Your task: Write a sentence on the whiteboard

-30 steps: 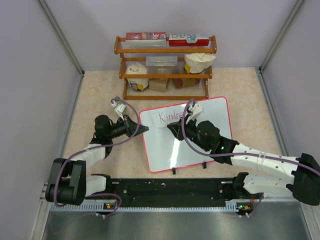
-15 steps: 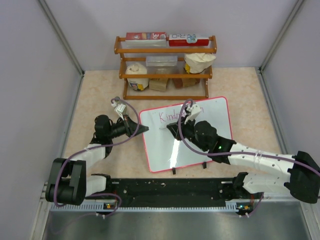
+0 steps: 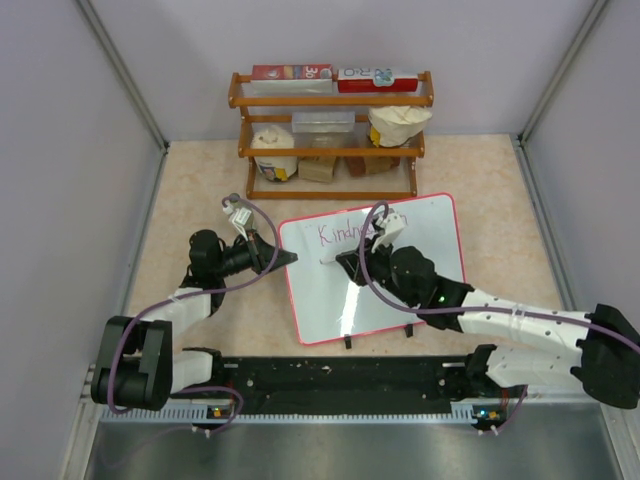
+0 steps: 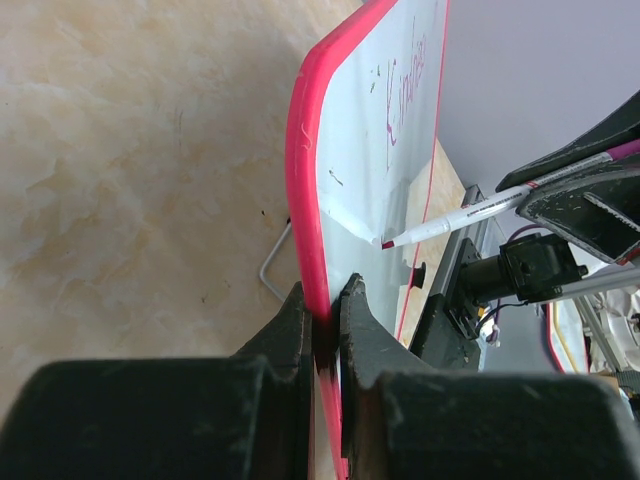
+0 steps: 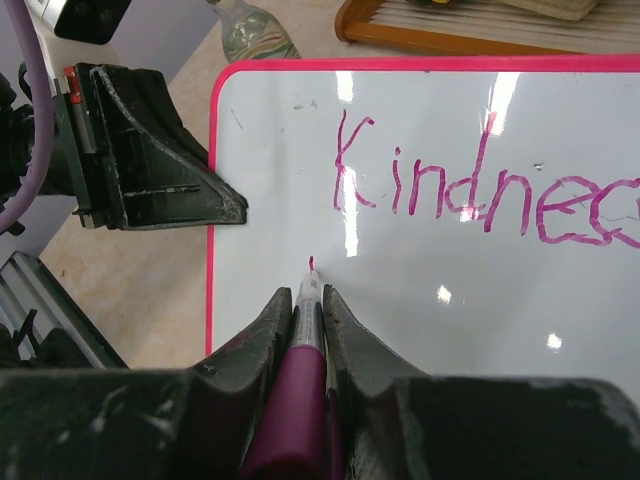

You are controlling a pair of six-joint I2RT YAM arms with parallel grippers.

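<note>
1. Whiteboard (image 3: 400, 290) around the middle of the table (image 3: 200, 200), a little toward the right edge, turned at an angle, two small black clip feet (image 3: 348, 342) on its near side.
2. Seen edge-on from the left wrist (image 4: 360, 150): glossy white face, thin red-pink rounded frame.
3. Left jaws pinched narrow on the board's left frame edge, one finger on each face, holding it.
4. Right jaws closed tight around a marker (image 5: 300, 400) with a magenta barrel, which runs out between the fingers toward the board (image 5: 500, 300).
5. Marker tip (image 4: 385, 243) down on the white surface, below and just left of the first letter, with a short pink stroke right at the tip.
6. Sentence (image 5: 470, 195) along the board's far edge in thin pink-magenta handwriting: "Kindne" legible from the right wrist, the next letter cut by the frame edge.
7. From above, only the opening letters of the sentence (image 3: 340, 234) readable; the rest hidden under the right arm (image 3: 500, 315), which reaches in from the near right corner across the board.
8. Left arm (image 3: 200, 285) stretched in from the near left corner to the board's left edge.
9. Wooden rack (image 3: 330, 130) at the far edge of the table, holding boxes and containers, well apart from the board.
</note>
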